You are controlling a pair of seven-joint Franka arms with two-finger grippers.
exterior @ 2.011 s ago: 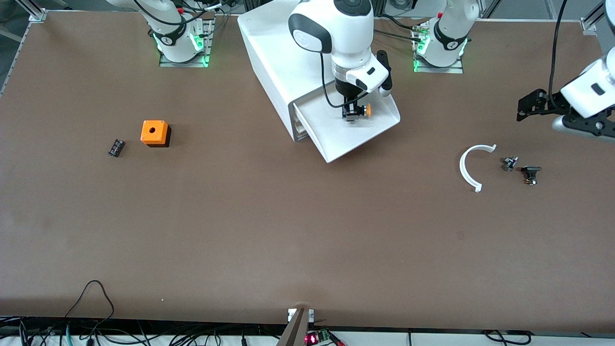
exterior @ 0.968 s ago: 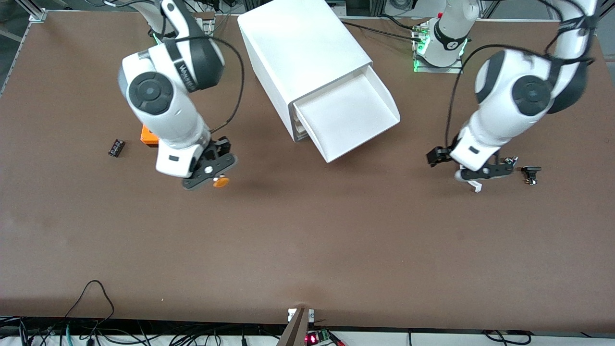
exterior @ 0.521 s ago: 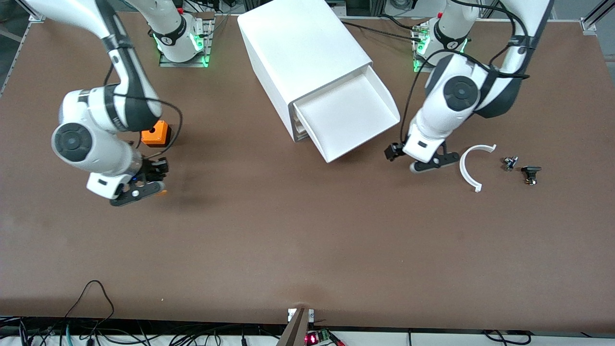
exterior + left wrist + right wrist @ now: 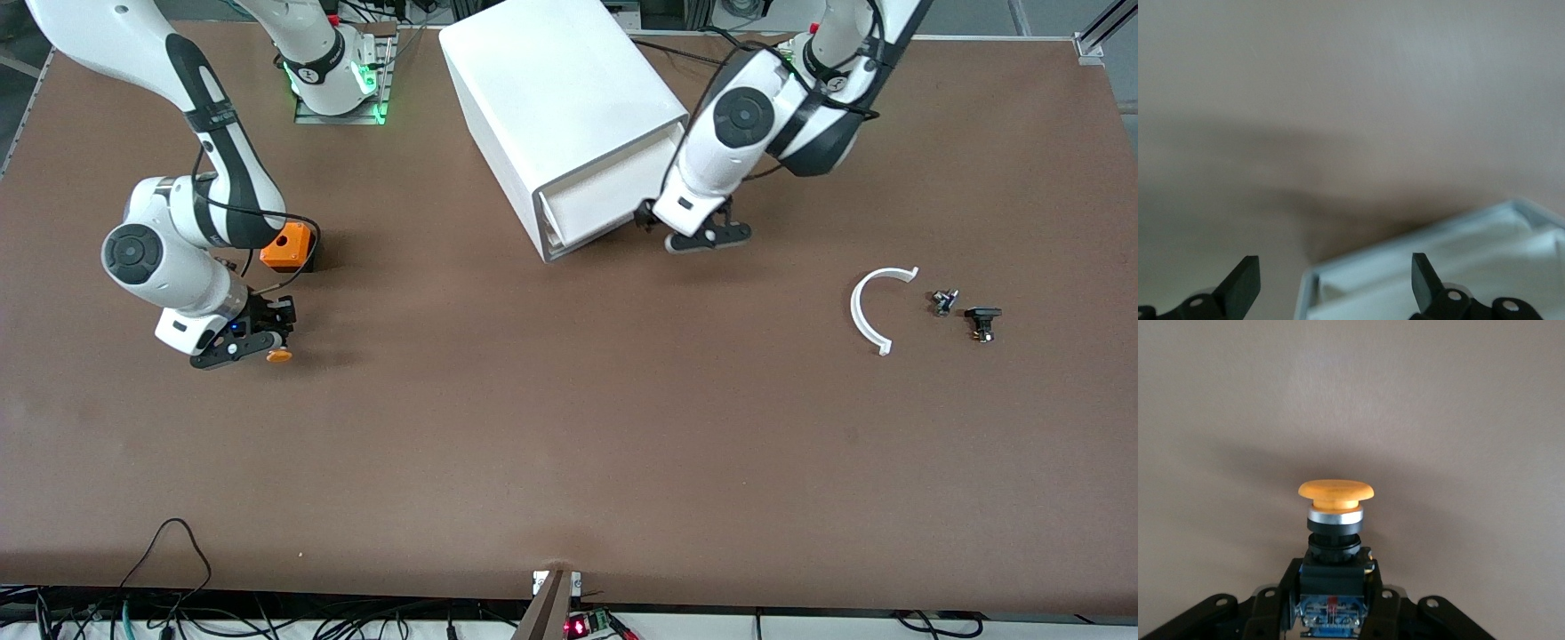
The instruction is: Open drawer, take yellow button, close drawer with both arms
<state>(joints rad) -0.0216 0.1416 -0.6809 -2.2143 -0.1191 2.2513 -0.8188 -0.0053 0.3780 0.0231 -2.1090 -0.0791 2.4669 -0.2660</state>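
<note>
The right gripper (image 4: 253, 342) gripped the button (image 4: 278, 356) by its black body, orange cap jutting past the fingertips, over bare table near the cube (image 4: 286, 246). The left gripper (image 4: 689, 229), fingers spread, was at the drawer (image 4: 594, 212) front.

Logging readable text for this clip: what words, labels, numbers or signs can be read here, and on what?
None readable.
Right arm: vertical lettering, too small to read.
Arm bases: round marks, illegible.
Button body: coloured marks, no legible text.
Cabinet, drawer: blank.
</note>
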